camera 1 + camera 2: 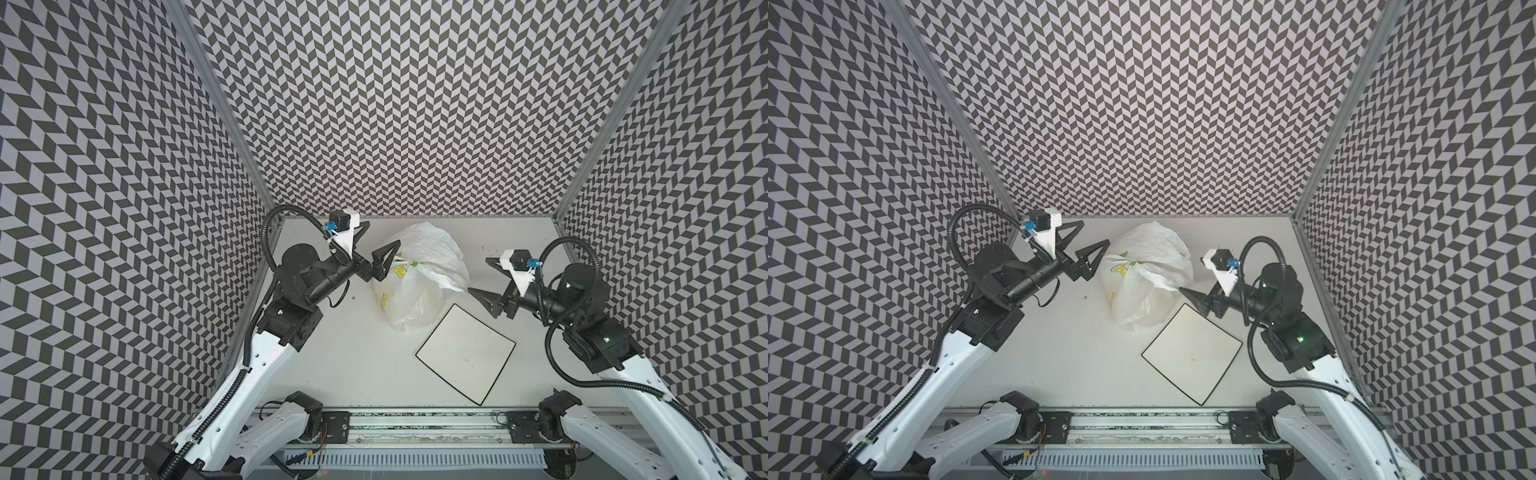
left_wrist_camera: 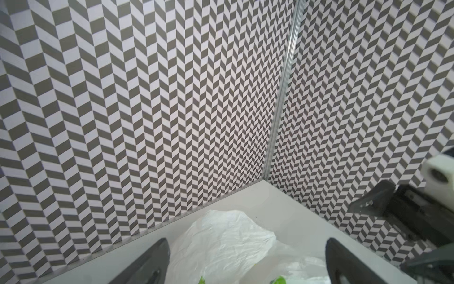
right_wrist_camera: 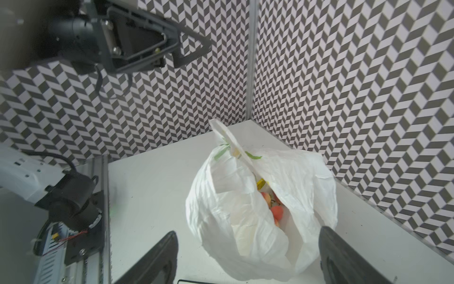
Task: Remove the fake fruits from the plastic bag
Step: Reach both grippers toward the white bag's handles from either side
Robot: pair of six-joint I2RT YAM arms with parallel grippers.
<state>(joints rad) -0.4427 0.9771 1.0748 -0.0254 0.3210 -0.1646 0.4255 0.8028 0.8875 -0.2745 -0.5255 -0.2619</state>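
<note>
flat pale grey tabletop (image 1: 353, 365); grey-and-white chevron-patterned walls (image 1: 415, 104) rise from its far and side edges, silver aluminium posts (image 1: 228, 116) at its far corners. light even.

plastic bag (image 1: 419, 278) blocks mid-table. Back wall (image 1: 415, 166) sits close at its 12, so the gap is tight. plate (image 1: 465, 353) lies just beside it at 5. left gripper (image 1: 382, 235) crowds 10, right gripper (image 1: 478, 274) crowds 3. Bare table (image 1: 345, 353) from 6 to 9 gives free passage. Bag mouth gapes toward 3, with the handle loop (image 3: 233, 142) draped partly over it.
</note>
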